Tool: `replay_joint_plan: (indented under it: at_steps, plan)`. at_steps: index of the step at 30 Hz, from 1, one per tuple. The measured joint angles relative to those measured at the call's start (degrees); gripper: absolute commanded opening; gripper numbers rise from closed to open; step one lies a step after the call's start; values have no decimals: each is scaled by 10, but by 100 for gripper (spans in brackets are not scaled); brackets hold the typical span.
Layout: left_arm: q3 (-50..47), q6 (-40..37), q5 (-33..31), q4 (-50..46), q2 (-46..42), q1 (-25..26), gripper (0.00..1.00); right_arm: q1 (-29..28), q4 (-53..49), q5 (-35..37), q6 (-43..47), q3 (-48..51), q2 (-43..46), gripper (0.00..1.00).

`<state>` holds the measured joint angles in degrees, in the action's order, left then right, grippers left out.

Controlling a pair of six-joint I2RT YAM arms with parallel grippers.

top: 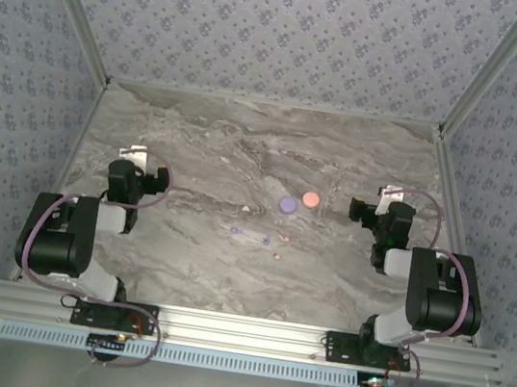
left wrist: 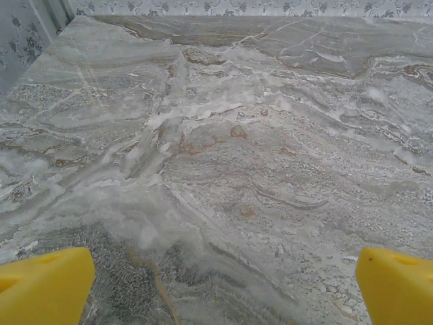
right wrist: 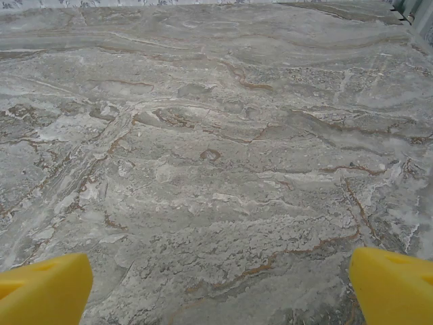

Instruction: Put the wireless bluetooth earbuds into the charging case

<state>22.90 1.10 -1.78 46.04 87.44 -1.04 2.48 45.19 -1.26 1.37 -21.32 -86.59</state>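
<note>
A round lilac charging case (top: pixel 287 204) and a round salmon-pink one (top: pixel 310 199) lie side by side near the middle of the marble table. In front of them lie the tiny earbuds: lilac pieces (top: pixel 235 231) on the left and salmon-pink pieces (top: pixel 284 239) on the right. My left gripper (top: pixel 138 168) rests folded back at the left, well away from them. My right gripper (top: pixel 383 204) rests at the right, a short way from the salmon case. Both wrist views show wide-open yellow fingertips (left wrist: pixel 47 288) (right wrist: pixel 44 291) over bare marble, with nothing between them.
A tiny white speck (top: pixel 245 209) lies left of the lilac case. Patterned walls with metal frame posts (top: pixel 467 98) enclose the table (top: pixel 246 143) on three sides. The arm bases sit on the rail (top: pixel 238 329) at the near edge.
</note>
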Motion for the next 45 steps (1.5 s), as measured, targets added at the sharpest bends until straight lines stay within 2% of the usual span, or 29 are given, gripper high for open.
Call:
replay_joint_plan:
  at_steps: [22, 28, 32, 36, 39, 45]
  plan:
    - [0, 0, 0, 0, 0, 0, 99, 0, -2, 1, 0, -1, 0, 100]
    - [0, 5, -12, -40, -27, 0, 99, -5, -90, 33, -6, -36, 31, 100]
    - [35, 32, -39, -148, -89, 0, 99, -7, -210, 50, -31, -103, 73, 100]
    - [140, 72, -42, -305, -124, 1, 99, -10, -337, 45, -56, -185, 96, 100]
    - [203, 104, -31, -389, -129, 9, 99, -15, -423, 31, -78, -235, 94, 100]
    - [279, 125, 39, -522, -92, 87, 99, -30, -554, -47, -111, -280, 76, 100]
